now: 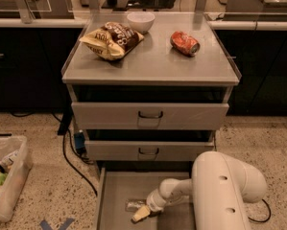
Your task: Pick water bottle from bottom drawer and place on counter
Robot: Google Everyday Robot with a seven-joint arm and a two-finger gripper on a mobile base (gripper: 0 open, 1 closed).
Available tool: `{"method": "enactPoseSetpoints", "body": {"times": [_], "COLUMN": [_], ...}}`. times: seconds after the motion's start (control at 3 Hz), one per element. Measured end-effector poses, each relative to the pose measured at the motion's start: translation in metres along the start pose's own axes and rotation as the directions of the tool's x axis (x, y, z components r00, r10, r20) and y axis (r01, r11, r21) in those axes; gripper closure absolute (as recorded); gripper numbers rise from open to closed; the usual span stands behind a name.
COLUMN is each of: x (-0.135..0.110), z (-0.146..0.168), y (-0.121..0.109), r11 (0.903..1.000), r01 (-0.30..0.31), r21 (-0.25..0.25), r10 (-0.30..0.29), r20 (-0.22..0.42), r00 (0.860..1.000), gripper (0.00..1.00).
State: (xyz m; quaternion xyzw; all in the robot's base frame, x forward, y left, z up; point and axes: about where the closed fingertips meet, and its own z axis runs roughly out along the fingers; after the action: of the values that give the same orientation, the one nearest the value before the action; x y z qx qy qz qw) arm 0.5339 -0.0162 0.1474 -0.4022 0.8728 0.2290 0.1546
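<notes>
The bottom drawer (115, 190) is pulled out, with its grey floor showing. The water bottle (133, 205) lies on its side on that floor, near the front. My gripper (140, 212) reaches down into the drawer from the right and sits right against the bottle, its pale tip just in front of it. My bulky white arm (224, 190) covers the drawer's right half. The counter (152, 63) is the steel top of the cabinet above.
On the counter lie a chip bag (112, 40), a white bowl (140, 20) and a crushed red soda can (185, 43). The two upper drawers (150, 115) are slightly open. A clear bin of trash (6, 176) and a black cable (73, 159) are on the floor at left.
</notes>
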Motion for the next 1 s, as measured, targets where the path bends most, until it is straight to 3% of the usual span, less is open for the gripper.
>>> {"method": "enactPoseSetpoints", "body": {"times": [0.33, 1.0], "x": [0.0, 0.008], "z": [0.0, 0.02], "y": [0.0, 0.0], "r11": [1.0, 1.0], "r01": [0.0, -0.005], "r21": [0.0, 0.0], "r10": [0.0, 0.005], "r20": [0.0, -0.039], "r00": [1.0, 0.999], "gripper": [0.0, 0.0]}}
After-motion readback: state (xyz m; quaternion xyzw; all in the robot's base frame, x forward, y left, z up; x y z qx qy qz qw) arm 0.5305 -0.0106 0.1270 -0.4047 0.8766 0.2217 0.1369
